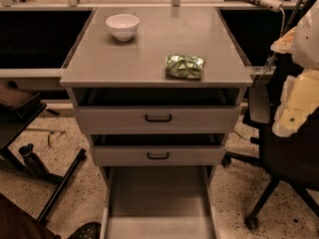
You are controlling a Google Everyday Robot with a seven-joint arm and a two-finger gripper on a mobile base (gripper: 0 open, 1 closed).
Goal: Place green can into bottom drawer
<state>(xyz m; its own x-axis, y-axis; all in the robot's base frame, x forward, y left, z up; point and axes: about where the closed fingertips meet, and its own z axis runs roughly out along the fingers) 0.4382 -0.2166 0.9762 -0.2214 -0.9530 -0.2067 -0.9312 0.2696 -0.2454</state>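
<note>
The green can (185, 66) is a crumpled shiny green-and-silver can lying on its side on the grey cabinet top (149, 49), near the front right. The bottom drawer (159, 203) is pulled out towards me at the foot of the cabinet, and its flat grey floor shows nothing in it. My gripper is in view. A dark shape at the bottom left edge (17, 225) cannot be told apart as arm or anything else.
A white bowl (122, 26) stands at the back left of the cabinet top. Two shallower drawers with black handles (158, 118) (158, 156) sit slightly ajar above the bottom drawer. A black office chair (289, 153) stands at the right. A black stand (35, 163) is at the left.
</note>
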